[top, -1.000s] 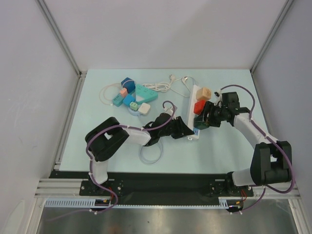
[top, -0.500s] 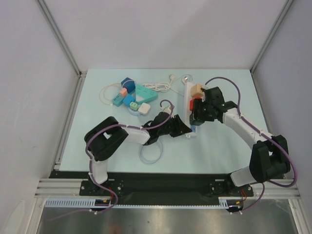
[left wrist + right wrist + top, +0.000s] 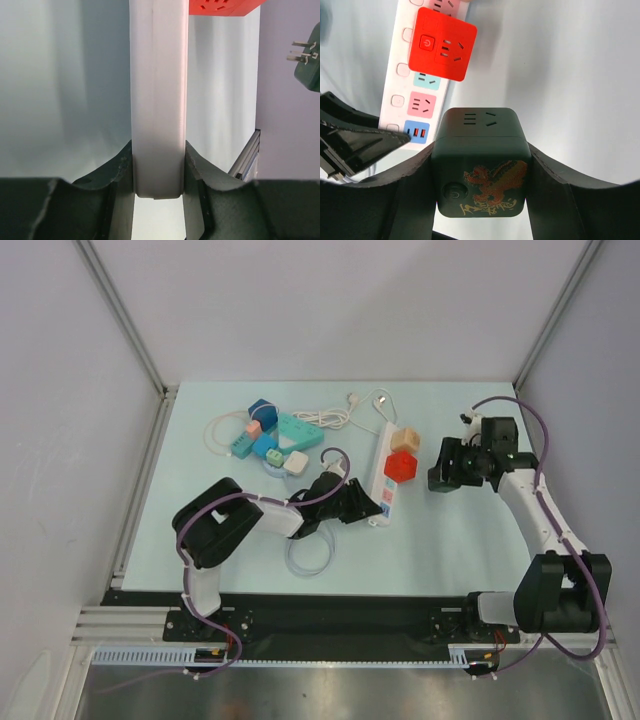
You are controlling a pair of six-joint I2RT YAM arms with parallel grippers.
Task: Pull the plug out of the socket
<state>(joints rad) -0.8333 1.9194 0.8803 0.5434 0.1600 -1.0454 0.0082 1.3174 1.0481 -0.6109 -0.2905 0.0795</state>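
A white power strip (image 3: 381, 472) lies on the table with a red cube plug (image 3: 400, 465) and a beige cube plug (image 3: 406, 437) still in it. My left gripper (image 3: 362, 508) is shut on the strip's near end (image 3: 158, 150). My right gripper (image 3: 442, 472) is shut on a dark green cube plug (image 3: 480, 162) with a gold dragon on it. It holds the plug off to the right of the strip, clear of the sockets. The plug's prongs (image 3: 301, 51) show at the right edge of the left wrist view. The red plug (image 3: 442, 44) and strip (image 3: 420, 95) show in the right wrist view.
A heap of teal, blue and white adapters (image 3: 270, 438) with white cables (image 3: 340, 417) lies at the back left. A loose cable loop (image 3: 308, 552) lies near my left arm. Walls enclose the table on three sides.
My right gripper pulled the dark green plug out of the strip and carried it right. The strip swung, its near end moving left. My left gripper kept its hold on the near end.
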